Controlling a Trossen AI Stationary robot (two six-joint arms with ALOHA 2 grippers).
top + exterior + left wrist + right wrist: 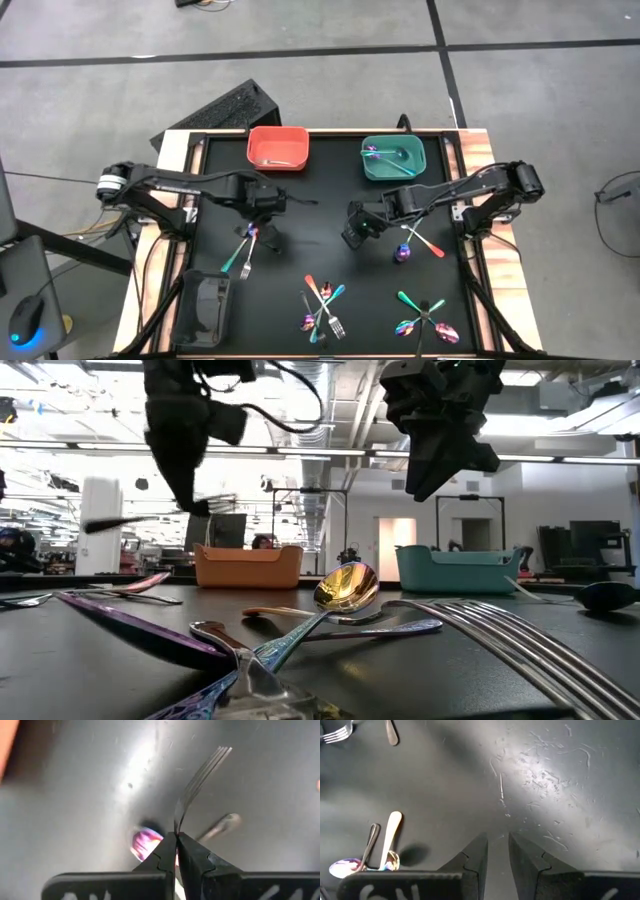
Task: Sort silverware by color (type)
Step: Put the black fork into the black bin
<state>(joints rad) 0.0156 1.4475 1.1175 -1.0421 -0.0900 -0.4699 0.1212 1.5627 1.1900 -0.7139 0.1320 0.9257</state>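
My left gripper hangs above the left middle of the black mat, shut on a silver fork. Under it lies a small pile with a purple spoon and teal and orange handles. My right gripper hovers open over bare mat right of centre, with nothing between its fingers. More silverware lies in heaps at the near middle, the near right and beside the right gripper. My left gripper pinches the fork between its two fingertips at the neck, just behind the tines. The fingers point down and lie across the fork. The fork is lifted clear of the mat, roughly level, with its handle sticking out the other side.
A red bin with a silver piece stands at the far left of the mat. A teal bin at the far right holds a purple spoon. A black bin sits at the near left corner. Bare mat lies between the two grippers.
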